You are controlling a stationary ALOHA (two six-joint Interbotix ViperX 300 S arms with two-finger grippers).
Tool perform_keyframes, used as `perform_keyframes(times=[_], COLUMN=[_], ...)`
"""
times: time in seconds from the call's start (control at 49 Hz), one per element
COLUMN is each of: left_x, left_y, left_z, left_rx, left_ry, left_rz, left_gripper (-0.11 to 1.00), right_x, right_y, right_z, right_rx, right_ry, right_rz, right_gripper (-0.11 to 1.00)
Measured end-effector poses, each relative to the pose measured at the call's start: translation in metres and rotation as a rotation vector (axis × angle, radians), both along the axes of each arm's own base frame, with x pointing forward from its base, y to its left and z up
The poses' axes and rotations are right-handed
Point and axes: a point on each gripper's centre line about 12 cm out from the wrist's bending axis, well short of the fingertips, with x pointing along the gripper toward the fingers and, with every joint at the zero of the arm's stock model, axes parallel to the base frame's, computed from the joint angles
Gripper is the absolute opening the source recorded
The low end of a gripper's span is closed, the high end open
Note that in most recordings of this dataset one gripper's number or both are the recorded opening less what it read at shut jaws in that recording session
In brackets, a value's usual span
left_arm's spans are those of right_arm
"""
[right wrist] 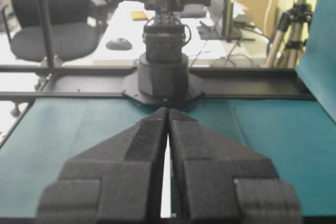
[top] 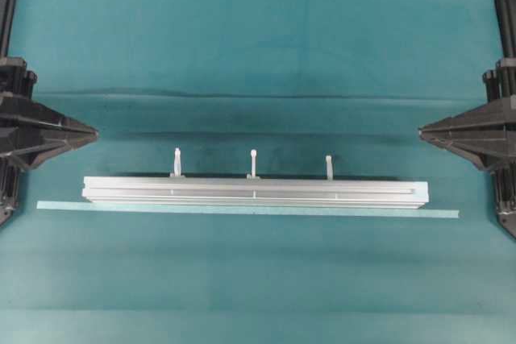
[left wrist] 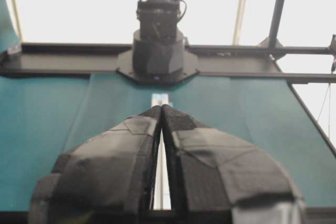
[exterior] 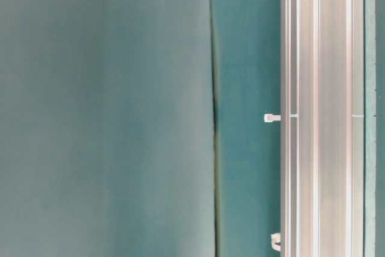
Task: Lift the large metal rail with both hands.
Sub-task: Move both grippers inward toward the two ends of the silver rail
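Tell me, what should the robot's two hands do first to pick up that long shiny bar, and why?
Probably open both hands first, then bring them in toward the bar's ends. The left hand and right hand sit at the table's sides, fingers pressed together and holding nothing. The large metal rail lies flat on the teal cloth between them, untouched, so closed fingers could not fit around it.

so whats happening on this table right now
Nothing is being handled yet. A long silver-grey grooved aluminium rail with three small white upright pegs lies flat across the middle of the teal cloth-covered table, and a thin pale-teal strip runs along its near edge. The two black robot grippers sit parked at the sides, left gripper and right gripper, jaws shut and clear of the rail.
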Motion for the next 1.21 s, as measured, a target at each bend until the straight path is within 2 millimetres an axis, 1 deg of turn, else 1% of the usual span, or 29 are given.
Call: perform_keyframes(times=[0.041, 0.123, 0.184, 0.327, 0.552, 0.674, 0.817, 0.96, 1.083, 1.205], left_x=[0.002, 0.009, 0.012, 0.022, 0.043, 0.051, 0.056, 0.061, 0.065, 0.069], left_y=[0.001, 0.006, 0.008, 0.005, -0.009, -0.01, -0.01, -0.01, -0.01, -0.007], left_z=[0.002, 0.006, 0.009, 0.011, 0.01, 0.009, 0.009, 0.0, -0.008, -0.014], left_rx=[-0.018, -0.064, -0.074, -0.086, -0.089, -0.105, -0.103, -0.101, -0.104, -0.104], left_ry=[0.0, 0.008, 0.022, 0.112, 0.388, 0.541, 0.651, 0.748, 0.82, 0.89], left_rz=[0.003, 0.024, 0.032, 0.02, -0.026, -0.014, -0.005, 0.002, 0.01, 0.023], left_gripper=[0.13, 0.02, -0.02, -0.02, -0.02, -0.02, -0.02, -0.02, -0.02, -0.02], right_x=[0.001, 0.004, 0.006, 0.013, 0.028, 0.038, 0.049, 0.063, 0.075, 0.082], right_y=[0.0, -0.001, -0.002, -0.001, 0.001, 0.002, 0.001, 0.002, 0.001, 0.001], right_z=[0.0, -0.002, -0.002, -0.003, -0.007, -0.013, -0.02, -0.029, -0.033, -0.042], right_rx=[0.006, 0.056, 0.097, 0.138, 0.186, 0.214, 0.259, 0.275, 0.272, 0.264], right_ry=[0.002, 0.033, 0.068, 0.179, 0.427, 0.566, 0.703, 0.844, 0.932, 1.065], right_rz=[0.001, -0.007, -0.009, -0.006, -0.011, -0.018, -0.041, -0.057, -0.067, -0.08], right_gripper=[0.1, 0.01, 0.01, 0.01, 0.01, 0.01, 0.01, 0.01, 0.01, 0.01])
